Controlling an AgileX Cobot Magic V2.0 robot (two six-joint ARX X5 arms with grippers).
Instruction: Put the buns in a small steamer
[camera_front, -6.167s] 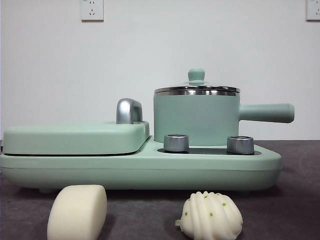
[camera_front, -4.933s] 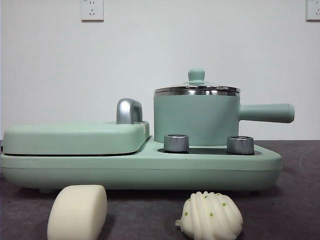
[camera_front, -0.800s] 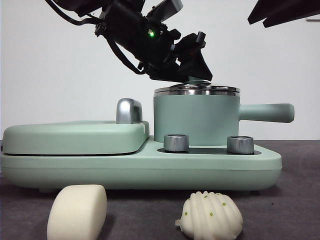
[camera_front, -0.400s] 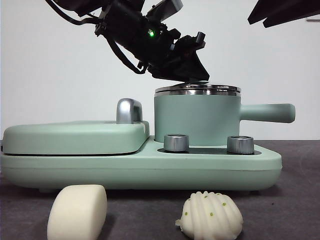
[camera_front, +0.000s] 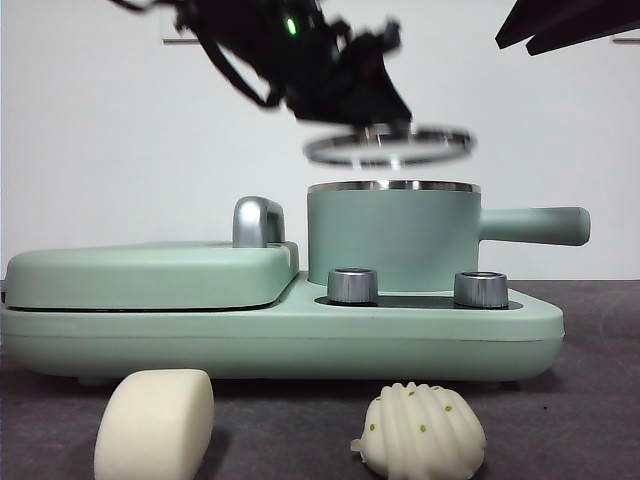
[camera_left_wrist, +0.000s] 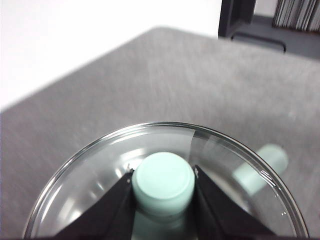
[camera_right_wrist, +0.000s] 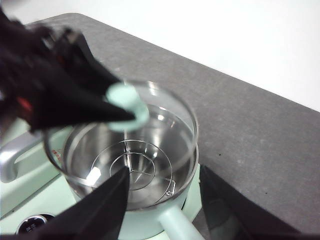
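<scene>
1. Two buns are parked at the front of the table, well apart from each other: the smooth bun (camera_front: 155, 423) and the pleated bun (camera_front: 421, 432) with its green specks. Neither is touched by anything yet, so nothing has been loaded.
2. Behind them, on the green cooker (camera_front: 280, 330), the small steamer (camera_front: 392, 235) is standing uncovered; a wire rack (camera_right_wrist: 140, 167) can be seen at its bottom in the right wrist view.
3. Above the pot, the glass lid (camera_front: 388, 146) is held clear of the rim, slightly tilted. The left gripper (camera_left_wrist: 163, 176) is clamped on the lid's green knob (camera_left_wrist: 163, 179), one jaw pressed to each side.
4. For this step, the lid should probably be kept fairly level, carried well off to one side and set down where the buns' path isn't blocked.
5. Higher up, the right gripper (camera_right_wrist: 162, 192) is waiting over the pot, jaws spread, nothing held.
</scene>
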